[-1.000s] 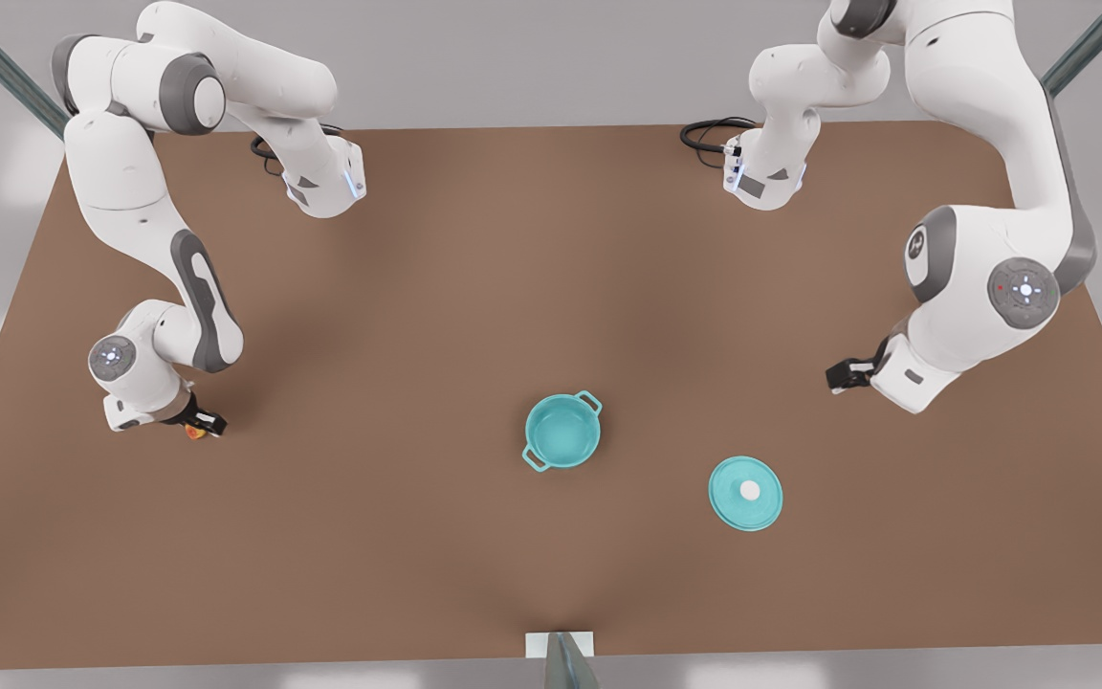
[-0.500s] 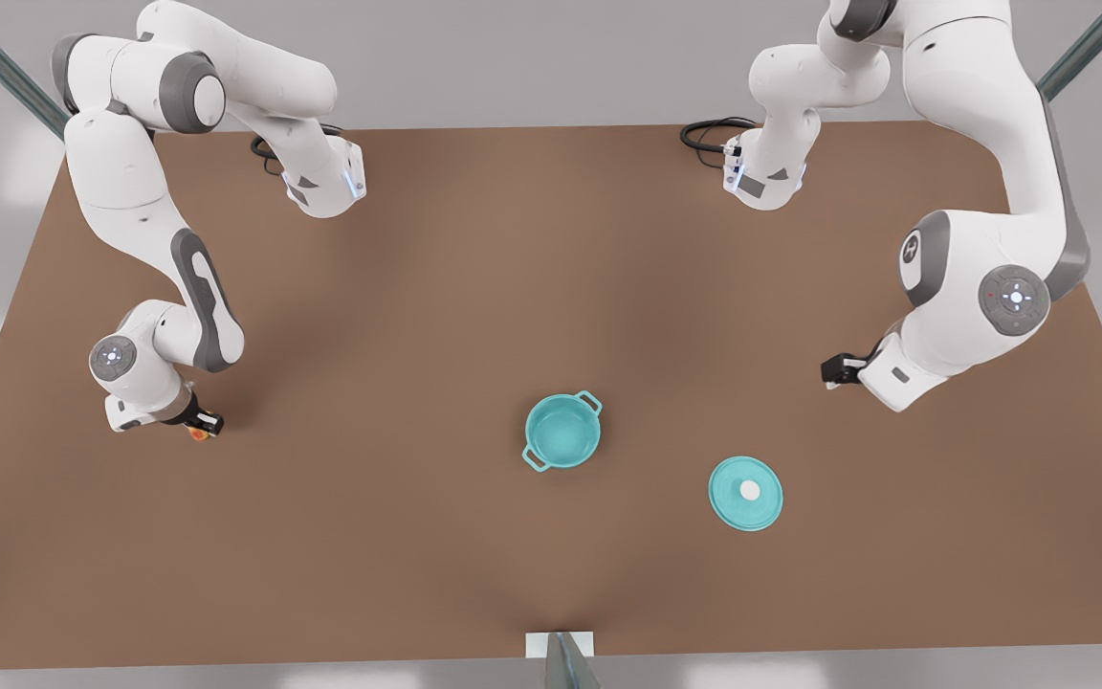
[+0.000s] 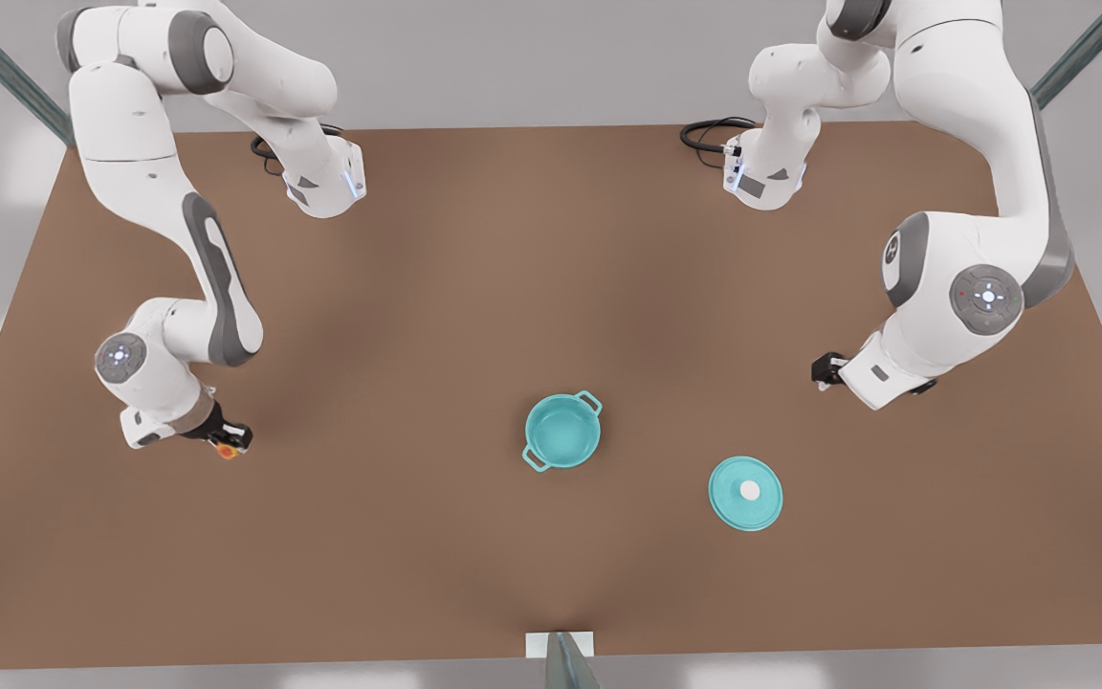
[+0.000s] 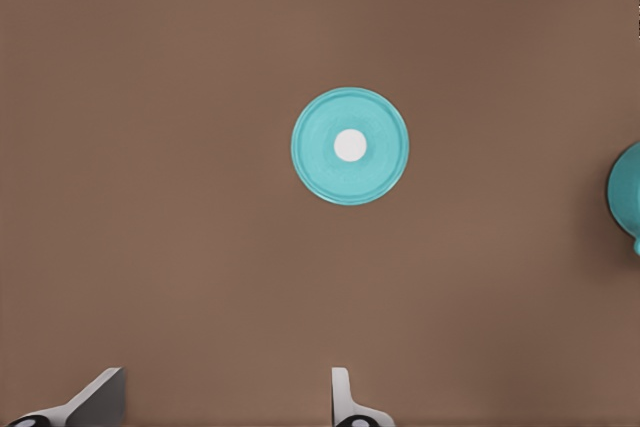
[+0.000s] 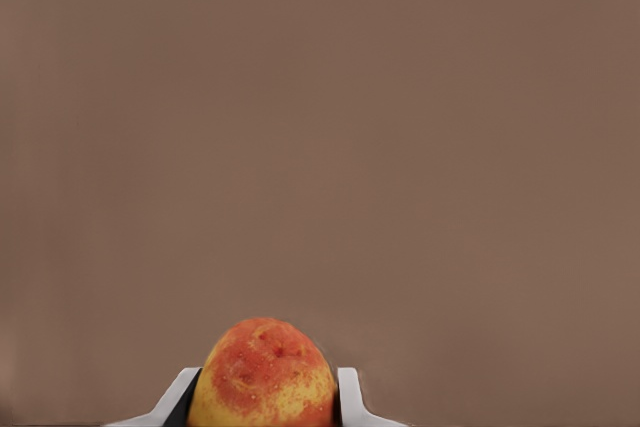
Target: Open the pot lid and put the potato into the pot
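Now: potato gripped, carry to pot pending

Right gripper (image 3: 229, 442), at the front view's left, is clamped on the potato (image 5: 262, 375). Lid removal is done: pot lid (image 3: 745, 493) lies flat on the table (image 3: 474, 277), well apart from the open pot (image 3: 562, 431). Left gripper (image 3: 824, 368) waits at the front view's right, fingers (image 4: 343, 402) spread, empty. Judged next: carry the potato over the pot's rim, then release.

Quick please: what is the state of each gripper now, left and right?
Left gripper: open, holding nothing, above the brown table.
Right gripper: shut on the small yellow-orange potato with red patches.
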### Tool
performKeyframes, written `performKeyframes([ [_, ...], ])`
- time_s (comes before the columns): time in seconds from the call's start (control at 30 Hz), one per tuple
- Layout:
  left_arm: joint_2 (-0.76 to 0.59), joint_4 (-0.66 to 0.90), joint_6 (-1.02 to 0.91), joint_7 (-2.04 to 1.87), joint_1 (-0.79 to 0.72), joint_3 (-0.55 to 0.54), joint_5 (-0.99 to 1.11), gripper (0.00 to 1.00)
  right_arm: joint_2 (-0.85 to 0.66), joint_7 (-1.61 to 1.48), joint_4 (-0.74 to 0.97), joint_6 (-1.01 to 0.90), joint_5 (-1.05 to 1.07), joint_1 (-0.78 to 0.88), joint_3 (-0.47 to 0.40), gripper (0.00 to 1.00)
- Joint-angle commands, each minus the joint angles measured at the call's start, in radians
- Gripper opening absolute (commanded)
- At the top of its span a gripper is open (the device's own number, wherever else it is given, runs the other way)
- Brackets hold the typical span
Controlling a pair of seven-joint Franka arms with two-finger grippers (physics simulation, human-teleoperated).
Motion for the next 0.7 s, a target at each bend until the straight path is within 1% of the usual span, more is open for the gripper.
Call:
performKeyframes([
  [0.0, -0.001, -0.001, 0.004, 0.024, -0.006, -0.001, 0.001, 1.00, -0.003, 0.355, 0.058, -0.213, -0.002, 0.005, 0.045, 0.56],
  [0.17, -0.001, 0.000, 0.005, 0.024, -0.006, 0.001, -0.002, 1.00, 0.001, 0.598, 0.204, -0.361, -0.001, 0.159, 0.048, 0.55],
  [0.23, -0.001, 0.000, 0.005, 0.024, -0.006, 0.001, -0.002, 1.00, 0.006, 0.710, 0.250, -0.388, 0.001, 0.238, 0.048, 0.55],
  [0.3, 0.000, 0.000, 0.005, 0.022, -0.006, -0.001, 0.001, 1.00, 0.052, 0.806, 0.360, -0.464, 0.014, 0.307, 0.048, 0.55],
  [0.37, -0.001, 0.002, 0.005, 0.028, -0.005, 0.001, 0.000, 1.00, 0.099, 0.904, 0.439, -0.489, 0.017, 0.374, 0.048, 0.55],
  [0.43, -0.001, 0.002, 0.007, 0.030, 0.000, 0.002, 0.000, 1.00, 0.127, 1.006, 0.479, -0.496, 0.013, 0.423, 0.048, 0.55],
  [0.53, -0.001, 0.000, 0.007, 0.025, -0.005, 0.001, 0.001, 1.00, 0.199, 1.158, 0.586, -0.496, 0.036, 0.509, 0.048, 0.55],
  [0.67, -0.001, 0.002, 0.007, 0.025, -0.003, 0.001, 0.004, 1.00, 0.326, 1.282, 0.785, -0.480, 0.056, 0.598, 0.046, 0.56],
])
